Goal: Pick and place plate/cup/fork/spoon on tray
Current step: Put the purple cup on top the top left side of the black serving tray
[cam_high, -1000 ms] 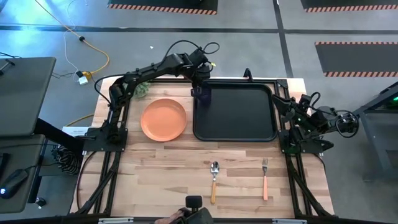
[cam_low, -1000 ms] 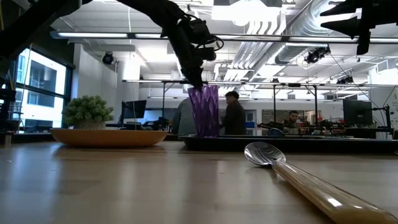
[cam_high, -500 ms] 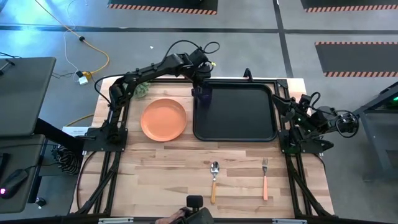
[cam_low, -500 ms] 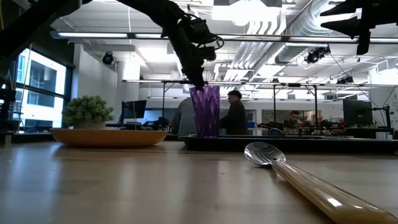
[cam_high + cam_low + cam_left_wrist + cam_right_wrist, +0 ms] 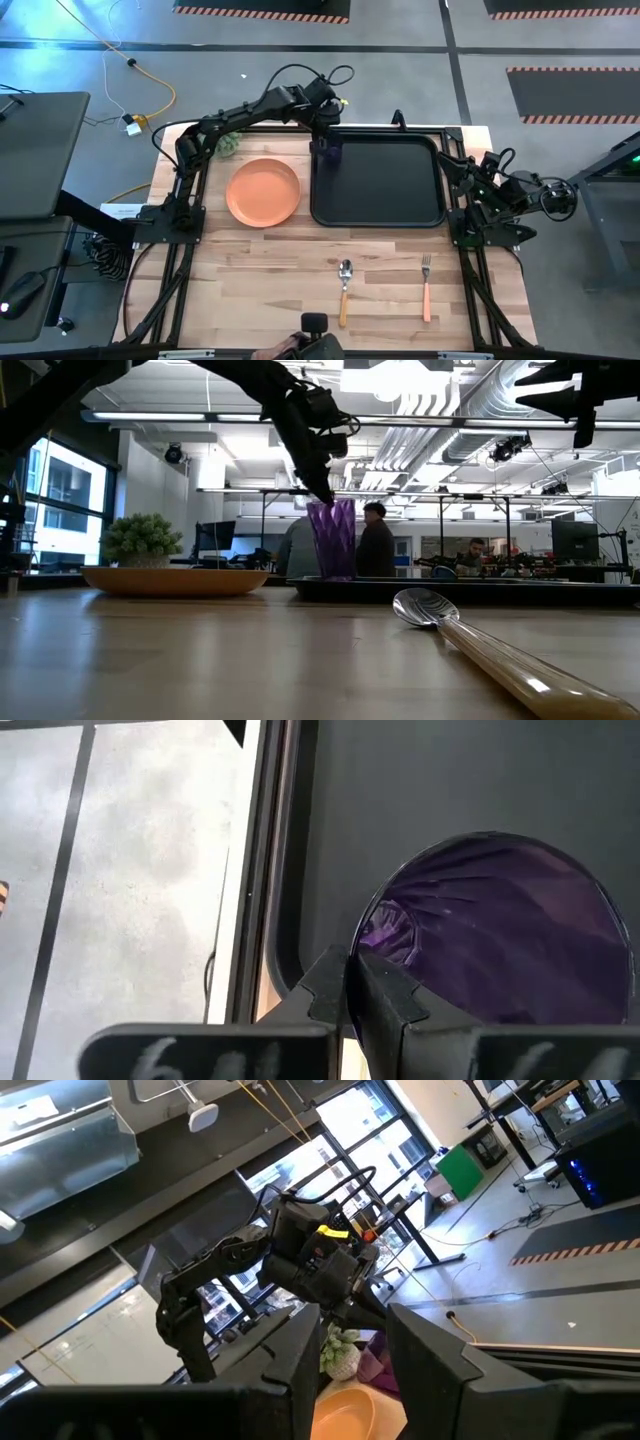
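Left gripper (image 5: 326, 135): we see it at the tray's far left corner, its jaws closed on the rim of the cup (image 5: 328, 152) (one finger inside the rim, one outside, as the left wrist view shows).

Cup: it is over the tray (image 5: 400, 215), just inside that far left corner. In the low view it has drifted slightly further over the tray than half a second ago, and its base now looks level with the tray rim; we cannot tell whether it is touching the tray floor.

What this means: we judge the cup's placement to be nearly done, with only the release and retreat left.

Right gripper (image 5: 350, 1345): it waits by the tray's right edge, jaws apart and holding nothing, unmoved over the last second.

Plate (image 5: 263, 192): it is on the worktop just left of the tray, not yet moved.

Spoon (image 5: 344, 289) and fork (image 5: 426, 287): they lie near the worktop's near edge, well apart from each other and from the tray.

Task progress: one item of four is almost down; three remain (the plate is the nearest candidate).

Plant ball (image 5: 142, 539): it is at the far left corner, outside the task.
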`<state>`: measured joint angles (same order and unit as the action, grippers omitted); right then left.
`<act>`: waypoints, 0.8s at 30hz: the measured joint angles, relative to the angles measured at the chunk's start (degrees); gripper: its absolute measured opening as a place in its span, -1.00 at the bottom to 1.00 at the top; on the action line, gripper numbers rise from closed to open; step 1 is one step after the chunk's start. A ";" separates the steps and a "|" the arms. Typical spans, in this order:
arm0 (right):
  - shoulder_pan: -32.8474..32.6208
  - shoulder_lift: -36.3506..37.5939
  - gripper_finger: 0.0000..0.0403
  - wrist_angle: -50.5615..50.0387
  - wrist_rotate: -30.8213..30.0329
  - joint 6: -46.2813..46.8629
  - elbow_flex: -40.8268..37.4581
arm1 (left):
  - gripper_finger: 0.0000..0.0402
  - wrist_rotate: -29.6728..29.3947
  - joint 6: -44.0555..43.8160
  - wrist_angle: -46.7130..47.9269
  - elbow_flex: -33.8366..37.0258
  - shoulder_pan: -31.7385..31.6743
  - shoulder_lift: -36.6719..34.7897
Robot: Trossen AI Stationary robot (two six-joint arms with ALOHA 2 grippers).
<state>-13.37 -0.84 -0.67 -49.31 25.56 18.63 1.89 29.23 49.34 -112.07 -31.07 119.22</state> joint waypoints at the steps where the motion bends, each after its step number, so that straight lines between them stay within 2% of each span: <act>1: -0.01 0.00 -0.46 0.00 -0.01 -0.05 0.00 | -0.95 0.00 0.15 0.08 0.00 0.00 0.00; 9: -0.01 0.00 -0.46 0.00 -0.01 -0.05 0.00 | -0.72 -0.04 1.55 0.32 0.00 0.41 0.00; 24: 0.00 0.00 -0.46 0.00 0.01 -0.05 0.00 | -0.63 -0.20 1.03 -2.97 0.00 0.41 0.00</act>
<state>-13.37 -0.84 -0.67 -49.30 25.52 18.63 1.69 30.26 46.37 -112.07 -30.65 119.22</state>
